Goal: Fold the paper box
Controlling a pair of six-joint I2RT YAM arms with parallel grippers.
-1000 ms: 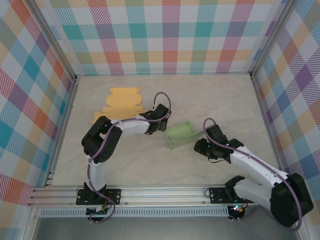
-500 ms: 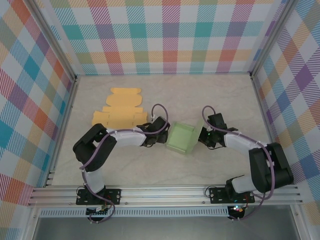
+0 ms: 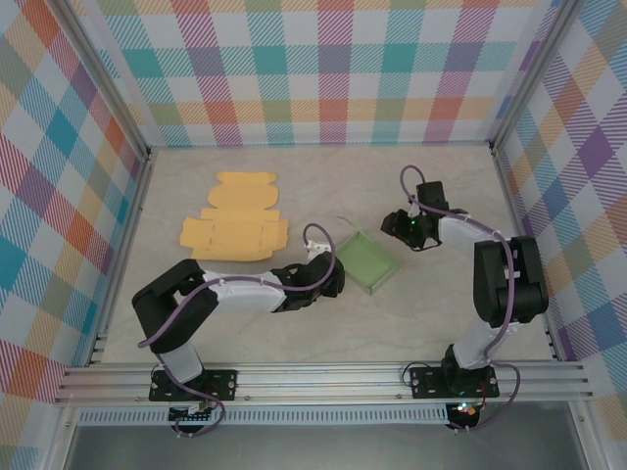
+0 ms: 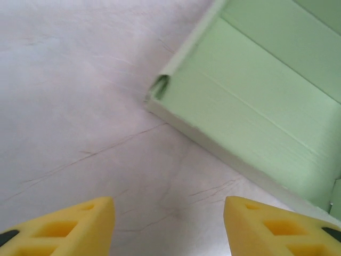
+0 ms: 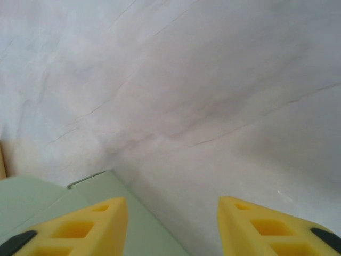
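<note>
Two arms reach out over the marble-patterned table (image 3: 392,323). The left arm (image 3: 235,289) lies low, running from its base at the near edge rightward across the table. It places the left gripper (image 3: 331,280) just beside the near-left side of the green paper box (image 3: 368,262).

In the left wrist view, the left gripper's yellow fingertips (image 4: 64,224) stand wide apart, holding nothing and touching nothing, with bare table between them. A corner of the box lies just ahead of them, its wall upright and a small fold visible at the corner.

The right arm (image 3: 509,279) rises from its base, bends at the elbow near the right wall and reaches leftward. The right gripper (image 3: 400,225) sits near the far-right side of the box, apart from it.

In the right wrist view, the right gripper's yellow fingertips (image 5: 74,226) are likewise wide apart with nothing between them. A green edge of the box shows at the lower left, beside one fingertip.

The box has the form of a shallow open tray. It rests on the table between the two grippers, near the centre of the work area.

Two orange flat box blanks (image 3: 235,235) lie close together to its left, one beyond the other. Whether they overlap cannot be told.
</note>
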